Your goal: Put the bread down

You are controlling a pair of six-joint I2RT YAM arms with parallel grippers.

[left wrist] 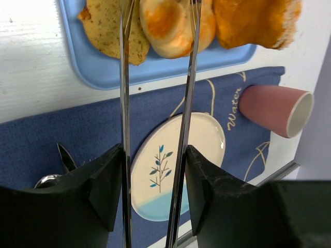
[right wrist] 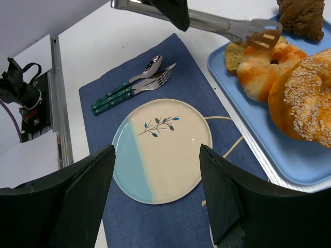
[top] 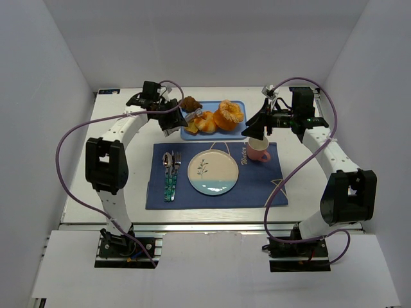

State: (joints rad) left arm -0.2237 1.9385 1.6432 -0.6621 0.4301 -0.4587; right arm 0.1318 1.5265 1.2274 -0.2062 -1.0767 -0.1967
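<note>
Several breads lie on the blue tray (top: 234, 133): a golden ring-shaped roll (top: 205, 122), a seeded loaf (top: 229, 115), a dark brown piece (top: 190, 102) and a flat slice (left wrist: 106, 26). My left gripper (top: 170, 119) holds metal tongs (left wrist: 124, 103), whose two arms straddle the golden roll (left wrist: 168, 26). In the right wrist view the tongs' slotted tip (right wrist: 256, 31) rests at the top of that roll (right wrist: 258, 67). My right gripper (right wrist: 158, 181) hangs open and empty above the pink mug.
The cream and blue plate (top: 212, 172) sits on a dark blue placemat (top: 257, 186), with a spoon and fork (top: 171, 173) to its left. A pink mug (top: 258, 151) lies at the mat's upper right, under my right gripper (top: 257, 131). White walls enclose the table.
</note>
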